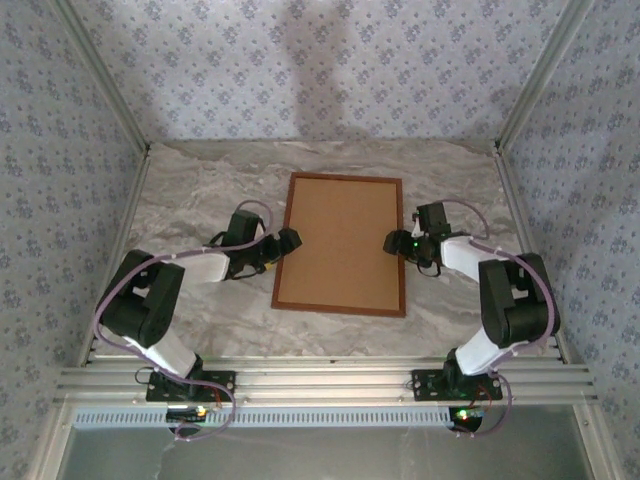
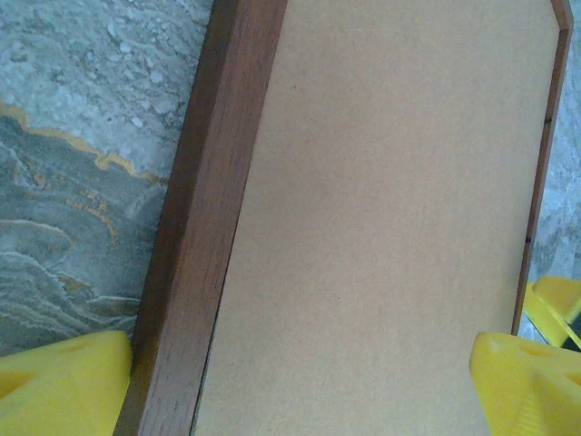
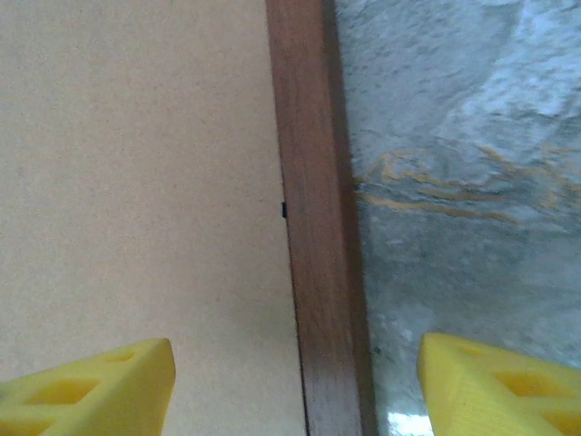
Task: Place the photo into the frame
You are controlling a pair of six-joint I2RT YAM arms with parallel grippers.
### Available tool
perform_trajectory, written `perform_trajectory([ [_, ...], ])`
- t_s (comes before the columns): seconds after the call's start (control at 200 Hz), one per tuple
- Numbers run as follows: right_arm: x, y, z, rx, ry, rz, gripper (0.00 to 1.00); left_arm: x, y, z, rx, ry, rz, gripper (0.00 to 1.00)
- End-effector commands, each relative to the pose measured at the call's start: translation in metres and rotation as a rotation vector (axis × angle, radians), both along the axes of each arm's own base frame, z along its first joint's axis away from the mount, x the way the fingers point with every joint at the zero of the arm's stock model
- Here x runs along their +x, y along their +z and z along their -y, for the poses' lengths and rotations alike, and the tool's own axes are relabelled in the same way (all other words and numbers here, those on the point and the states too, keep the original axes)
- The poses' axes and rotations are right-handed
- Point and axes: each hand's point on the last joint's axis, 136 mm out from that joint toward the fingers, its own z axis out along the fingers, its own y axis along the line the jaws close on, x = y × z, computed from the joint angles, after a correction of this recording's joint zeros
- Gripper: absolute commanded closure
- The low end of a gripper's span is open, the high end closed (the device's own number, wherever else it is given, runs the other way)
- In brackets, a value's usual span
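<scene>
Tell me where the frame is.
In the top view the frame lies flat on the table, backing board up, between the left gripper at its left edge and the right gripper at its right edge.

The top external camera looks down from behind both arms. Each wrist camera looks closely down between its own fingertips [image 2: 64,381] [image 3: 91,386]. All three share the frame [image 1: 340,310] [image 2: 195,254] [image 3: 313,272] beneath them.

backing board [image 1: 341,243]: plain brown | table [image 1: 200,190]: grey marbled | walls [image 1: 350,70]: floral-patterned
</scene>
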Motion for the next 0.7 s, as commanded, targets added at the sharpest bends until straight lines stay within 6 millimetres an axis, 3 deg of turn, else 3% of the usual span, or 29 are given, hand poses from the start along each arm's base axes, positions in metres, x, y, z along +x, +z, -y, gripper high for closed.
perform_trajectory([
  [0.0,0.014,0.007,-0.015,0.031,0.049,0.045,0.28,-0.051,-0.037,-0.004,0.057,-0.040,-0.202,0.04],
  [0.155,0.024,0.011,-0.025,0.050,0.079,0.083,0.28,-0.063,-0.039,0.005,0.053,-0.057,-0.220,0.04],
  [0.265,0.030,0.018,-0.021,0.001,0.091,0.096,0.28,-0.061,-0.035,0.003,0.061,-0.052,-0.209,0.04],
  [0.355,0.025,0.025,-0.005,-0.120,0.080,0.094,0.28,-0.057,-0.032,-0.008,0.119,-0.040,-0.193,0.04],
  [0.46,0.007,0.041,0.007,-0.260,0.083,0.100,0.27,-0.048,-0.027,-0.034,0.189,0.005,-0.173,0.03],
  [0.55,-0.016,0.054,-0.008,-0.294,0.165,0.116,0.27,-0.037,-0.023,-0.056,0.190,0.064,-0.159,0.04],
  [0.695,-0.054,0.067,-0.052,-0.255,0.315,0.133,0.27,-0.026,-0.024,-0.077,0.229,0.087,-0.158,0.13],
])
